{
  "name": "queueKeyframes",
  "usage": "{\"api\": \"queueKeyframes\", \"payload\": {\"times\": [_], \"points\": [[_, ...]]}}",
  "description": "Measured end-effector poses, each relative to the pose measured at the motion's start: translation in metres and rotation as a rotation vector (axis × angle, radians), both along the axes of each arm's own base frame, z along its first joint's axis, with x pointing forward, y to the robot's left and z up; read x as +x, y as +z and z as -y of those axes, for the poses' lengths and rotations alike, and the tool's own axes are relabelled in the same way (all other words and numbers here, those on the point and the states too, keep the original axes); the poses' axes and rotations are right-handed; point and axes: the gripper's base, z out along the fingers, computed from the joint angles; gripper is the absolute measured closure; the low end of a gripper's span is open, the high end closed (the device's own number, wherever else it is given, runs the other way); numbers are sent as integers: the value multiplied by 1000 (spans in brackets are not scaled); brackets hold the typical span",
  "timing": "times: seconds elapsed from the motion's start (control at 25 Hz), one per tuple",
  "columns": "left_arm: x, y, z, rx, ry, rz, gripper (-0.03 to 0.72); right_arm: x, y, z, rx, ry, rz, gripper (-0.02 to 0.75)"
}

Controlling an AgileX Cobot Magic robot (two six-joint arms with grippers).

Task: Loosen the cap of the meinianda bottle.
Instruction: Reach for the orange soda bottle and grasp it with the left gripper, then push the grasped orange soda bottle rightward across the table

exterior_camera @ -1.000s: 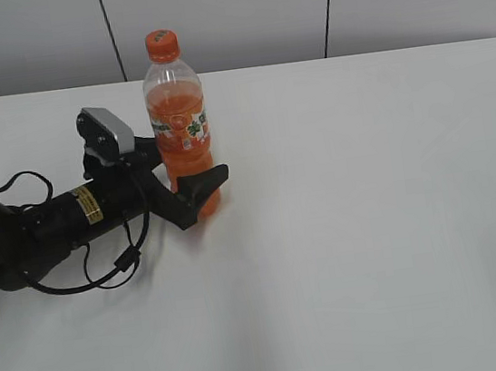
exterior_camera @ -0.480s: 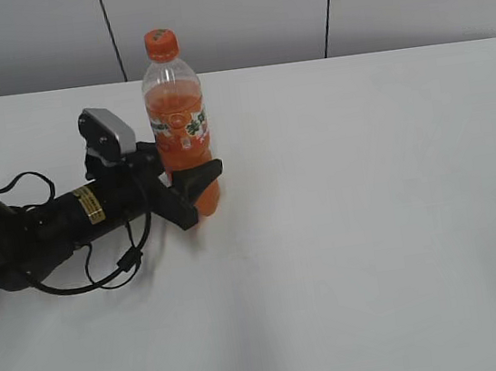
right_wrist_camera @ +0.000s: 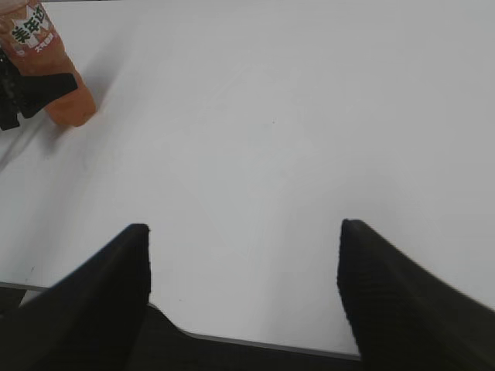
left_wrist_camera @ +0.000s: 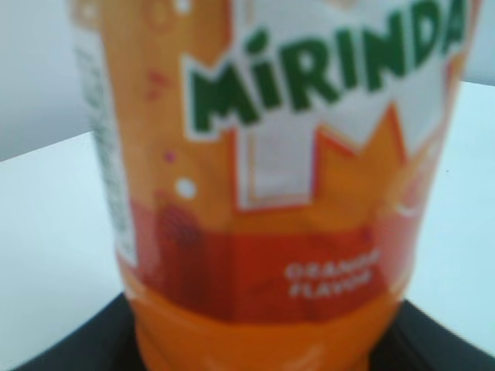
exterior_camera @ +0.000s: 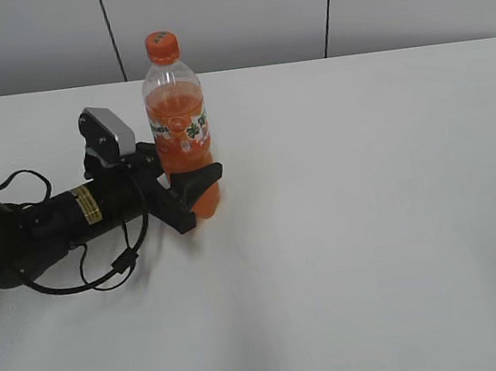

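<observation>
The meinianda bottle (left_wrist_camera: 271,193) fills the frame — blurred label, orange drink below.

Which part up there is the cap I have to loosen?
On the white table, find the tall orange bottle standing left of centre, with the left end effector around its lower body. The cap sits at its very top: a small round orange piece above the clear neck, the highest thing there.

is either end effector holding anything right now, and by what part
The left end effector is around the lower body of the tall clear plastic bottle of orange drink; a firm grip cannot be told. The right end effector is open, holding nothing.
</observation>
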Motion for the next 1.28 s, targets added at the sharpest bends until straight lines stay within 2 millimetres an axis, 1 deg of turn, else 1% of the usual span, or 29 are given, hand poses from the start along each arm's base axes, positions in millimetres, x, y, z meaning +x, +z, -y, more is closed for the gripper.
{"api": "queueKeyframes", "payload": {"times": [0.12, 0.2, 0.32, 0.44, 0.6, 0.84, 0.92, 1.08, 1.28], "points": [[-5, 8, 0, 63, -87, 22, 292, 0, 0, 0, 0, 0, 0, 174], [-11, 18, 4, 101, -184, 60, 292, 0, 0, 0, 0, 0, 0, 174], [-18, 40, 7, 81, -271, 52, 292, 0, 0, 0, 0, 0, 0, 174], [-21, 48, 8, 60, -302, 19, 292, 0, 0, 0, 0, 0, 0, 174], [-28, 46, 14, 81, -360, -8, 292, 0, 0, 0, 0, 0, 0, 174], [-41, 45, 37, 77, -428, -14, 291, 0, 0, 0, 0, 0, 1, 174], [-44, 40, 44, 72, -443, -27, 291, 0, 0, 0, 0, 0, 2, 174], [-46, 25, 55, 81, -471, -54, 291, 0, 0, 0, 0, 0, 2, 174], [-41, 20, 70, 75, -498, -37, 291, 0, 0, 0, 0, 0, 2, 174]]}}
